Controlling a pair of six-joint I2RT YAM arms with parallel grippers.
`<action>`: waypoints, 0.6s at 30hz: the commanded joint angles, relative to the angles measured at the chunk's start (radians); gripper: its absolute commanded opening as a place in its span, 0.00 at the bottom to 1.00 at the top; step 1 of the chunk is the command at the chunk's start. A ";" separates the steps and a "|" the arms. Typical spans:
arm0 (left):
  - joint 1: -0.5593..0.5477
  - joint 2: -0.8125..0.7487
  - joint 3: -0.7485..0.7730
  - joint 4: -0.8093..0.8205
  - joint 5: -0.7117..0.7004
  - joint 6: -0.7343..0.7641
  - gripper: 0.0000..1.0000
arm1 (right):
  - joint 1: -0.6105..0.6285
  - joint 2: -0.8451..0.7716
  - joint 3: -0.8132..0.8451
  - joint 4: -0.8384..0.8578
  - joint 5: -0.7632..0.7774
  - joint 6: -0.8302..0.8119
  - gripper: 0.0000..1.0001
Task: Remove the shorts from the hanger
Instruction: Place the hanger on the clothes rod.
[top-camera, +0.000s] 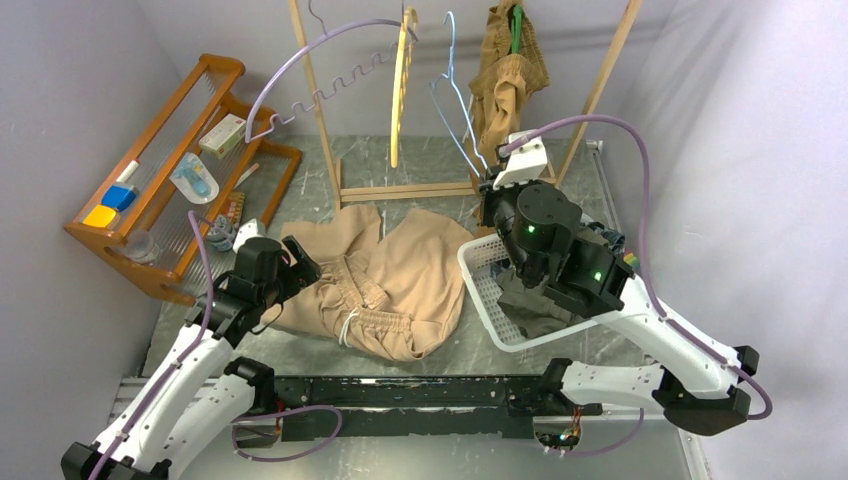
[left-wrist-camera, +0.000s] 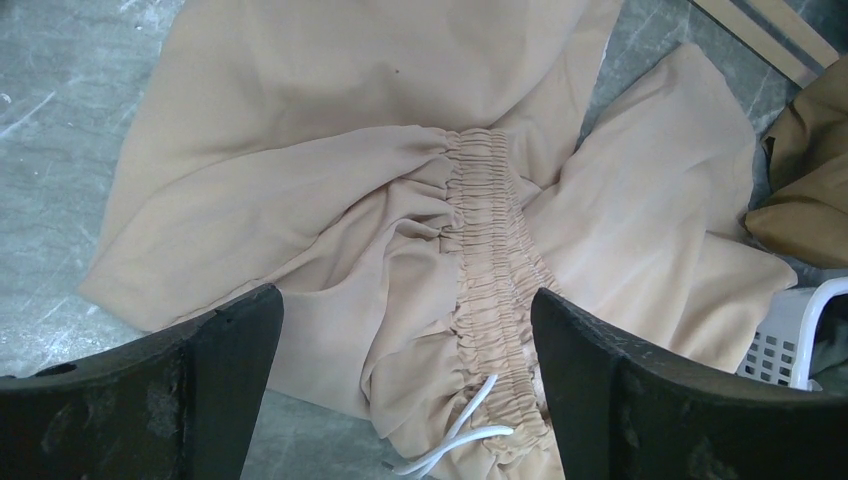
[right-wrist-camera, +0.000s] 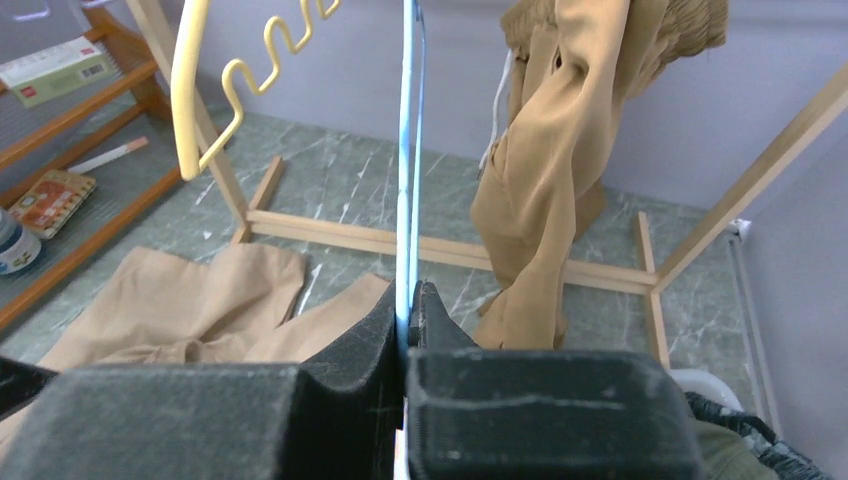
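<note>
**Q:** Where are the shorts?

**A:** I have the beige shorts (top-camera: 385, 285) crumpled flat on the bench (top-camera: 430, 170), in front of the rack (top-camera: 320, 110). The legs are splayed toward the rack. The elastic waistband is puckered in tight ridges and a white drawstring trails from its near end. The cloth is pale and thin, folded over itself in soft creases.

The brown shorts (top-camera: 508, 85) hang bunched at the rack's right end from a green hanger (top-camera: 517, 28), legs drooping, waistband crushed at the top.

**Q:** Anything in the basket?

**A:** In the basket (top-camera: 478, 275) I see olive cloth (top-camera: 530, 310), and navy cloth (right-wrist-camera: 745, 425) with a pale print beside it. My right arm hides most of both.

**Q:** Grippers?

**A:** My left gripper (left-wrist-camera: 405, 330) hovers above the beige waistband, fingers wide apart, nothing between them. My right gripper (right-wrist-camera: 408, 320) is clamped on the bare blue hanger (right-wrist-camera: 408, 150), pinching its wire. A yellow hanger (top-camera: 403, 90) hangs just left of it.
</note>
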 joint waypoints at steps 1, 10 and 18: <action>0.003 -0.015 0.043 -0.023 -0.020 0.013 0.98 | -0.002 0.013 0.033 0.138 0.059 -0.105 0.00; 0.003 -0.018 0.057 -0.012 -0.008 0.011 0.98 | -0.001 0.058 0.037 0.257 0.064 -0.166 0.00; 0.003 -0.021 0.048 -0.022 -0.009 0.012 0.98 | -0.002 0.080 -0.008 0.381 0.078 -0.219 0.00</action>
